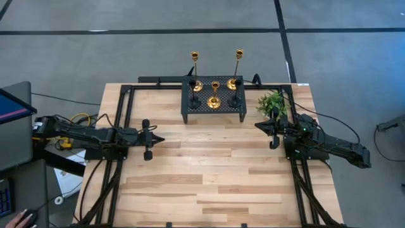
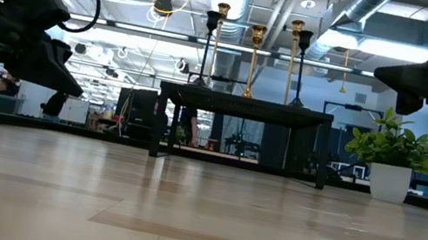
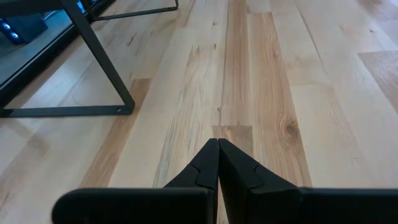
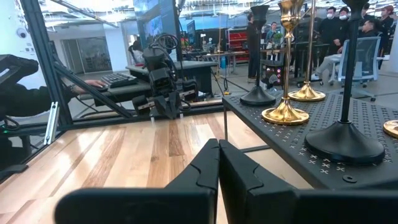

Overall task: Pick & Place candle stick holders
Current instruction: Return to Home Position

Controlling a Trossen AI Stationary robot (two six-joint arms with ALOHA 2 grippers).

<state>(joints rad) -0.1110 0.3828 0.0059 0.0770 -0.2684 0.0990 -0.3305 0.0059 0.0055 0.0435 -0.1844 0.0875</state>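
**Folding both arms home without disturbing the rack**

All five candle stick holders stand on the black mesh rack at the far middle of the table. The left tall gold holder and the right tall gold holder are at the back. The short gold holder is in the front row, with the left black holder and the right black holder on either side of it. All look upright and none is in a gripper, so the placing part of the job appears done.

The left gripper hovers over the left side of the table, well apart from the rack. Its fingers are pressed together and hold nothing — the left wrist view shows only bare boards ahead of it. The right gripper sits at the right side, fingers likewise pressed together and empty. It is just beside the plant and near the rack's right end.

What is left is the retreat. The right arm needs the more care. Its best path is probably back toward its own base, not across the plant or the rack's corner — a nudge to the rack could topple the thin-stemmed tall holders. The left arm has open table around it and can fold straight back. Slow, even motion suits both.
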